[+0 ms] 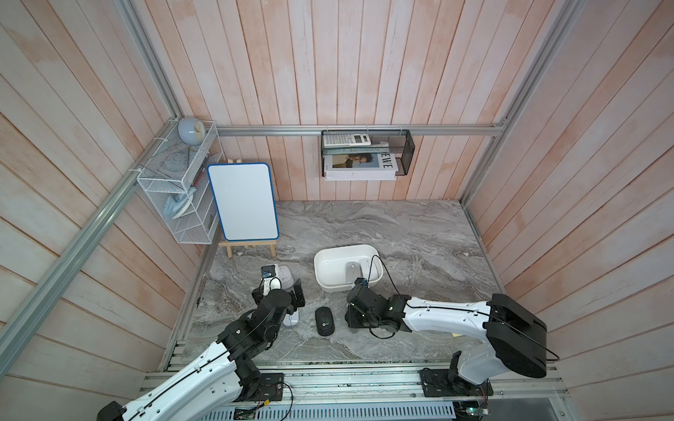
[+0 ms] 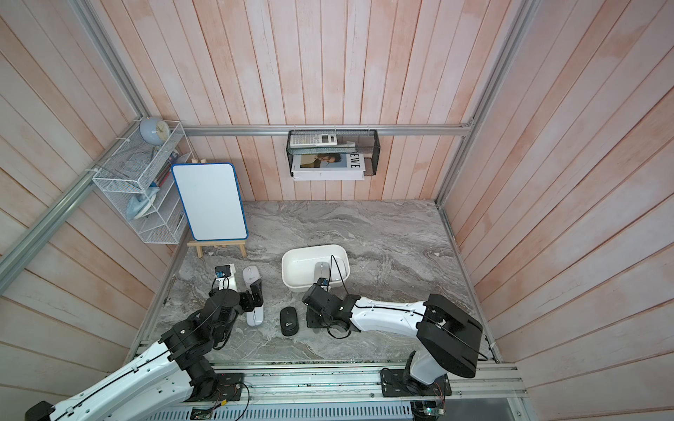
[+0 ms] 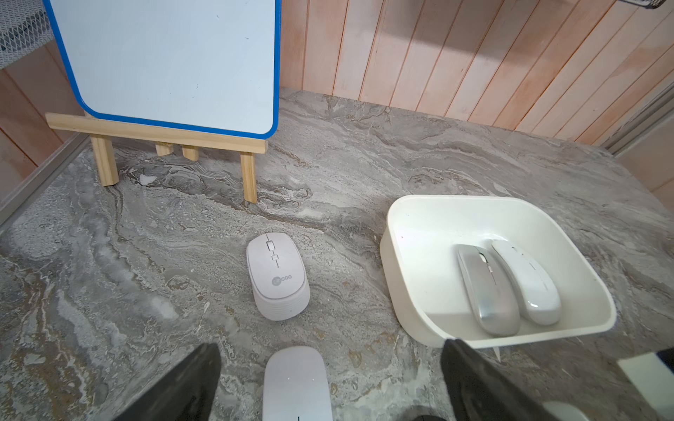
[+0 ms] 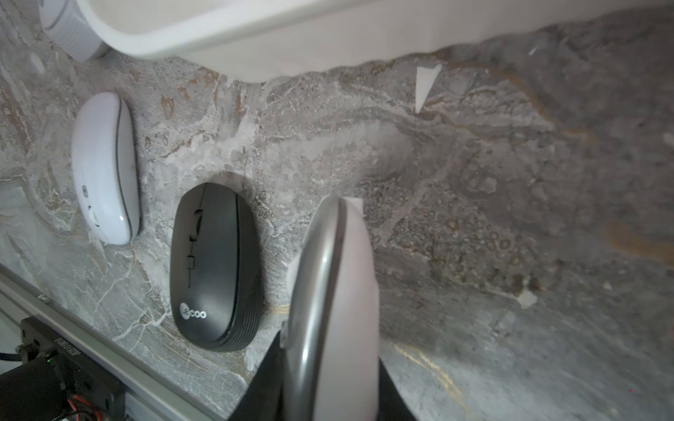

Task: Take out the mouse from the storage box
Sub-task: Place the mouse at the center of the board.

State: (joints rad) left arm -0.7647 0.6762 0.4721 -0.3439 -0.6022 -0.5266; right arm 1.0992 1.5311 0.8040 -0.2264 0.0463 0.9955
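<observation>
Both jaws of the right gripper [image 4: 328, 371] clamp a slim mouse [image 4: 335, 291], held on edge just outside the storage box [image 4: 219, 32], long axis pointing from the fingers toward it; seemingly extracted, it next needs laying flat beside the black mouse [image 4: 215, 266], while the left gripper [image 3: 332, 382] gapes empty.

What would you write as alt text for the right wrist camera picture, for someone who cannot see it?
The right gripper holds a slim silver mouse on edge above a grey marble table. Beside it lie a black mouse and a white mouse, with the white storage box behind them.
</observation>
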